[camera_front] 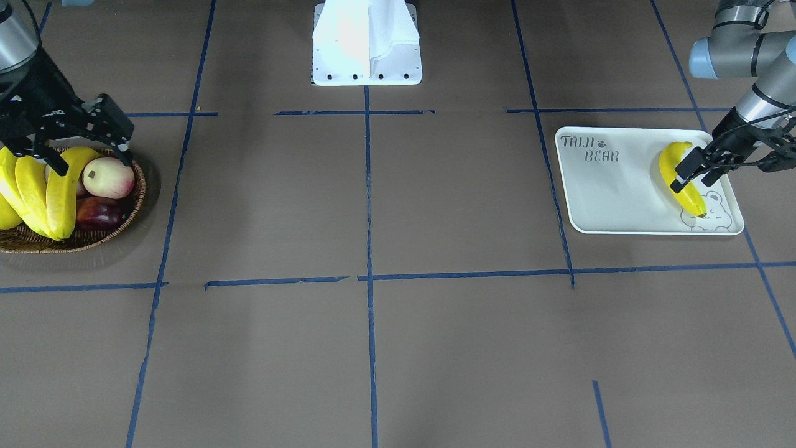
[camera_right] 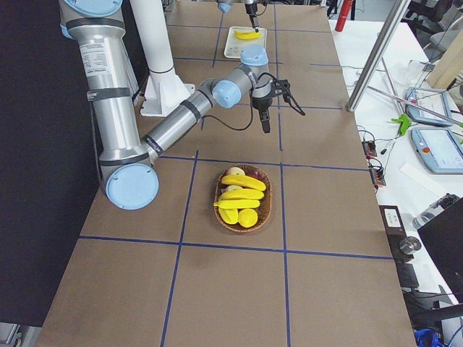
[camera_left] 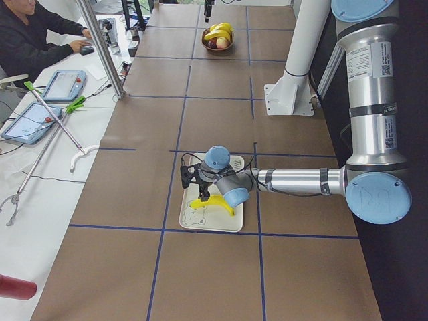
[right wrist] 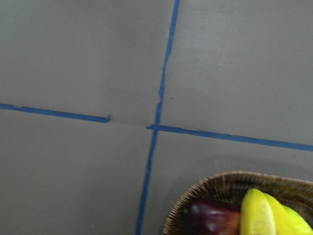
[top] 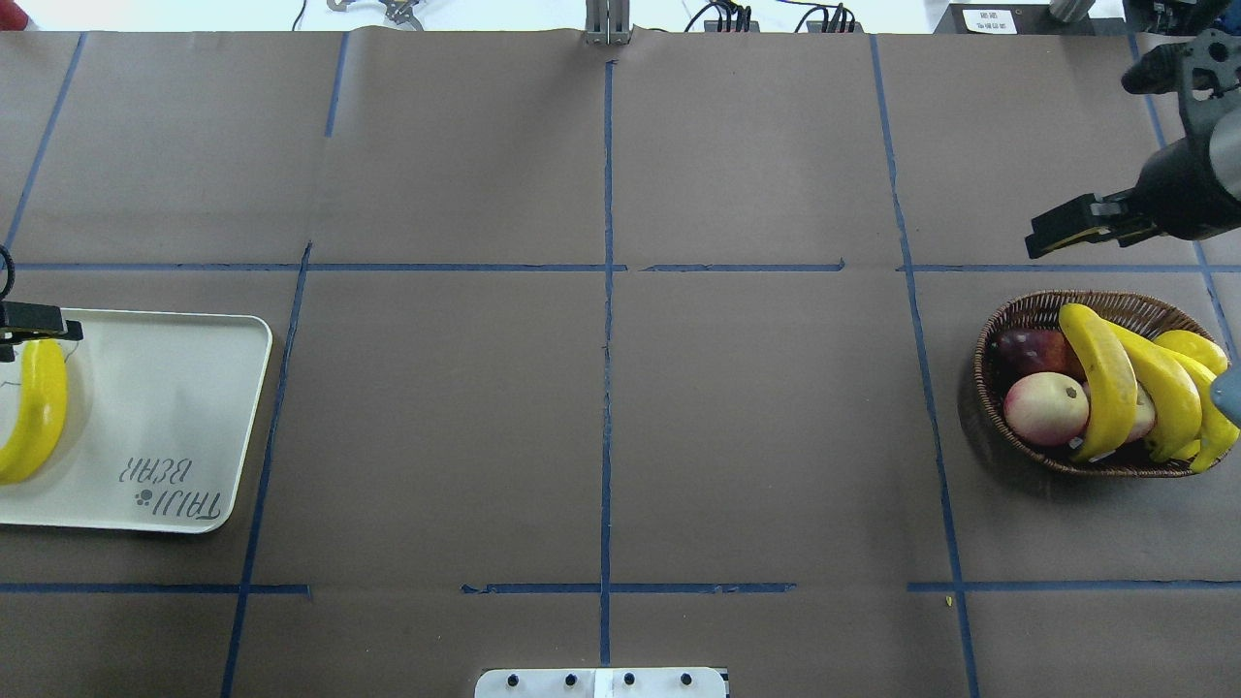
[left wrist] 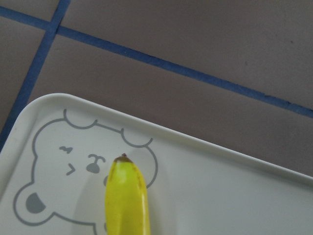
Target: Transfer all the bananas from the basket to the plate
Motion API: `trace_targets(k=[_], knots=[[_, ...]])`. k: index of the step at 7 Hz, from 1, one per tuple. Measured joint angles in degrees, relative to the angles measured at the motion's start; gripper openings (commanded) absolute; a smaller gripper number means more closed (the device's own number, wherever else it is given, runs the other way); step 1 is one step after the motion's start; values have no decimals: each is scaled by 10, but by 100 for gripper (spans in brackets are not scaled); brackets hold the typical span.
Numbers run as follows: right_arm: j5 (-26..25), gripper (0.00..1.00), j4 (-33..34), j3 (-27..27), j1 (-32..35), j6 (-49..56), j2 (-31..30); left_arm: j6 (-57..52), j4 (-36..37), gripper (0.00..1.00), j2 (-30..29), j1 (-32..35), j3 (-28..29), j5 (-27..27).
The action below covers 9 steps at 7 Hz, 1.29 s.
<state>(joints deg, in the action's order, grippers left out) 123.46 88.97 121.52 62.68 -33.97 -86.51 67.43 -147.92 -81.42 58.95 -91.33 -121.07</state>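
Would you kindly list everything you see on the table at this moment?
basket: one, brown wicker, table end on the robot's right
plate: one, white, table end on the robot's left
bananas: three, yellow, side by side in the basket
banana: one, yellow, lying on the plate, tip on the bear outline
round fruit: two, pink and cream, in the basket
dark fruit: one, dark red, in the basket
stubby fruit: one, yellow, in the basket
table: one, brown with blue tape lines
left gripper: one, black, at the plate's banana, open
right gripper: one, black, open, raised near the basket
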Motion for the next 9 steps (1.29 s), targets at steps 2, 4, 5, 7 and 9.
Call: trace_targets(k=[2,4,5,7,9], knots=[[70,100,-1,-3,57,101,-79,5,3,100,-14,3,-17,-13],[94,100,-4,-6,70,83,-109,10,4,100,-28,3,-15,-19],[95,100,-13,-9,64,46,-116,11,4,100,-32,3,-13,-19],[86,100,-63,-22,28,-18,-137,11,5,100,-38,3,-10,-20],[78,100,-162,-54,-13,-87,-158,11,6,100,-44,2,-8,-19]])
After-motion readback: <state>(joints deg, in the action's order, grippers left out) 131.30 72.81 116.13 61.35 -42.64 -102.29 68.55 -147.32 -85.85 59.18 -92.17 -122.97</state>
